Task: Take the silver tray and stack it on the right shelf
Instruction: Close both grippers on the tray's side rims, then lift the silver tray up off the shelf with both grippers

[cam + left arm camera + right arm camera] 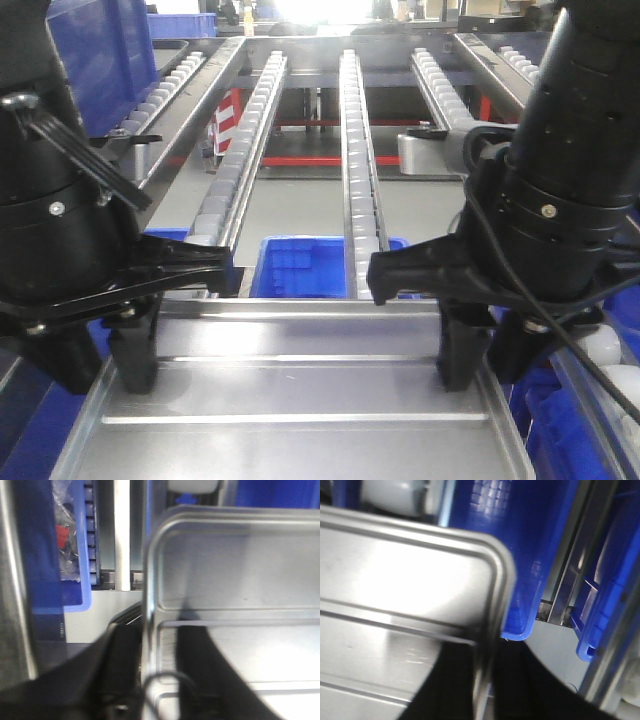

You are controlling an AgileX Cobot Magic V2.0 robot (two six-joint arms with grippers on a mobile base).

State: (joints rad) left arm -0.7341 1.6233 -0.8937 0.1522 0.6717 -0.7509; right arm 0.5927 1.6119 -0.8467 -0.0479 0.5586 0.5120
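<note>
Left gripper (128, 362) is closed narrow on the left rim of the shiny, rectangular, ridged silver tray (300, 390), with one black finger inside the rim and one outside. The left wrist view confirms the rim pinched between the fingers. Right gripper (465, 362) is clamped likewise on the opposite rim, as the right wrist view confirms. The two arms hold the tray roughly level between them, its two long ridges running crosswise.

Location: the tray sits low in the front view, over the near end of the metal roller rack (358, 160), whose lanes of small white rollers run away from the robot. The brushed steel strip across the lanes is the tray's own far rim. Whether tray and rack are touching cannot be determined.

Assessment: the grasp is complete, and the step in hand is lifting the tray off the rack, to go to the right shelf. The next move, in my judgement, calls for both arms to lift together with the tray level. The tray must clear the rollers, and it should rest on the right shelf before either gripper lets go. An uneven lift risks twisting the tray in the grip.

Surroundings: a blue plastic crate (300, 268) sits below the lanes. A red-and-white striped marker (228, 120) shows beyond, above grey floor. Bright glare washes out the far end.
</note>
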